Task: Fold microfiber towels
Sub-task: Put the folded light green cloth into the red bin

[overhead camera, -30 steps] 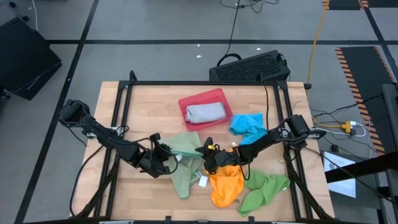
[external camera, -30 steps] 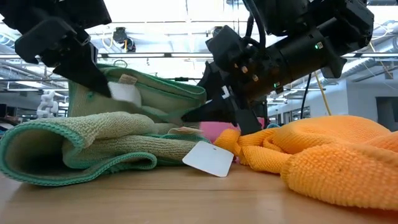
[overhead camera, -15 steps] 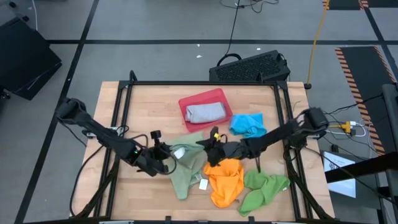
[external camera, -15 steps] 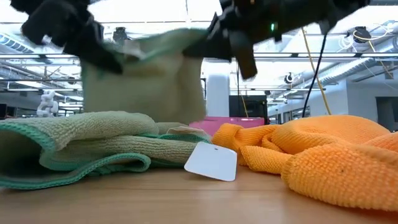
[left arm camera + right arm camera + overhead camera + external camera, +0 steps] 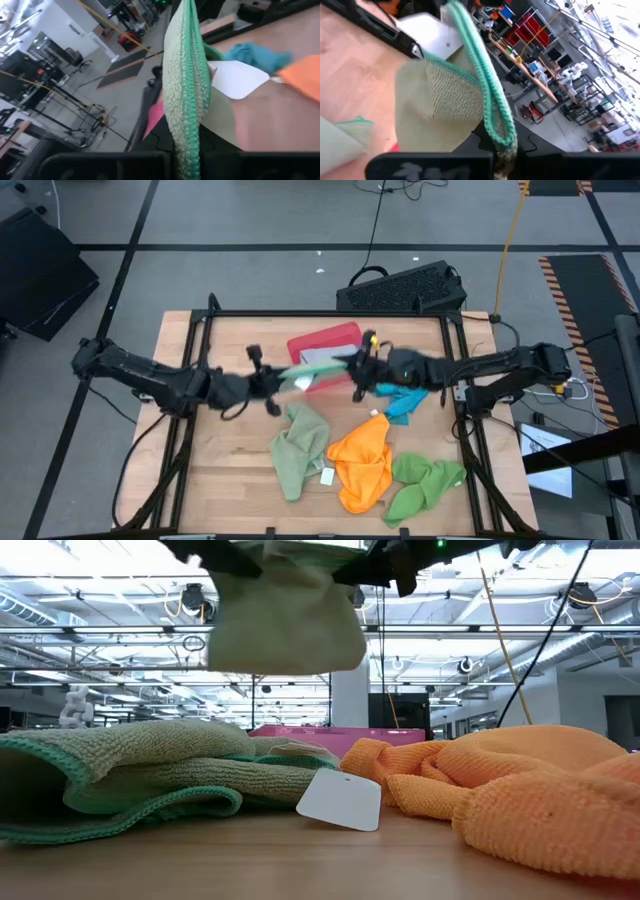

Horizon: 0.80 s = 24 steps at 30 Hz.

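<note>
Grey floor, ceiling lights

A red tray sits on the wooden table, a black keyboard beyond its far edge.

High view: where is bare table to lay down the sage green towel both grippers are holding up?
The lifted sage green microfiber towel hangs between the left gripper and right gripper. Bare wood lies along the table's left side, beside the crumpled second sage green towel, and in the far left corner. The near-right is crowded: orange towel, bright green towel, bright blue towel; the red tray sits behind.
</note>
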Motion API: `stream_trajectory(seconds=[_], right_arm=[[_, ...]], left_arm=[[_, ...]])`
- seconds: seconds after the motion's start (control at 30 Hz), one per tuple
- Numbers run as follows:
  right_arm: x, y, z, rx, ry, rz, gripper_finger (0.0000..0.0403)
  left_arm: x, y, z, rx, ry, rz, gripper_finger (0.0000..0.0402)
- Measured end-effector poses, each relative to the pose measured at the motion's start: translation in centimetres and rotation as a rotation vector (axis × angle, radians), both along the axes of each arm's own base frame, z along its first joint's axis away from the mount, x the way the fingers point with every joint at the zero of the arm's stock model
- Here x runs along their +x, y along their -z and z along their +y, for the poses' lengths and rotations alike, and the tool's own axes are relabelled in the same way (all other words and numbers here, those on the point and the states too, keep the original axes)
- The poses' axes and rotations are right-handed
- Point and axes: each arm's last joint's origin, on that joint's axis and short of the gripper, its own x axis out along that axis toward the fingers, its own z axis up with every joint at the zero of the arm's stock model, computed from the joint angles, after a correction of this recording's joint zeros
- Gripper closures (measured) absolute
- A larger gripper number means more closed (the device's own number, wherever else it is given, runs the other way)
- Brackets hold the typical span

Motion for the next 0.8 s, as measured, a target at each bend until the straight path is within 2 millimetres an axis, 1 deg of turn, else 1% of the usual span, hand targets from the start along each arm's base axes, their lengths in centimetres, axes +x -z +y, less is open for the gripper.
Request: stream_trajectory(seconds=[0.1,0.17,0.27,0.4,0.5,0.6,0.7,0.8], right_arm=[[-0.8,-0.4,-2.8,0.042,-0.001,-0.004,0.04],[-1.3,-0.6,-4.7,0.058,-0.008,-0.009,0.04],[-2.3,-0.5,-7.7,0.1,0.001,-0.009,0.04],[-3.6,0.0,-11.2,0.221,-0.057,-0.015,0.04],[-4.2,0.7,-13.1,0.284,-0.097,-0.005,0.04],[-4.5,1.8,-15.0,0.326,-0.106,0.011,0.04],[-4.3,3.3,-16.7,0.408,-0.125,-0.002,0.04],[-3.9,4.9,-17.8,0.483,-0.121,-0.002,0.04]], left_arm=[[0.9,-0.1,3.0,-0.016,0.001,-0.025,0.0387],[1.1,-0.3,4.6,-0.017,-0.001,-0.047,0.0393],[1.6,-0.6,7.2,-0.008,-0.01,-0.102,0.039],[2.4,0.4,10.3,-0.054,0.015,-0.121,0.0382],[2.9,1.7,11.9,-0.07,-0.018,-0.089,0.0392],[3.4,2.9,13.5,-0.079,-0.059,-0.067,0.0392],[3.8,4.1,14.7,-0.118,-0.078,-0.061,0.0381],[4.1,5.2,15.2,-0.15,-0.11,-0.033,0.0387]])
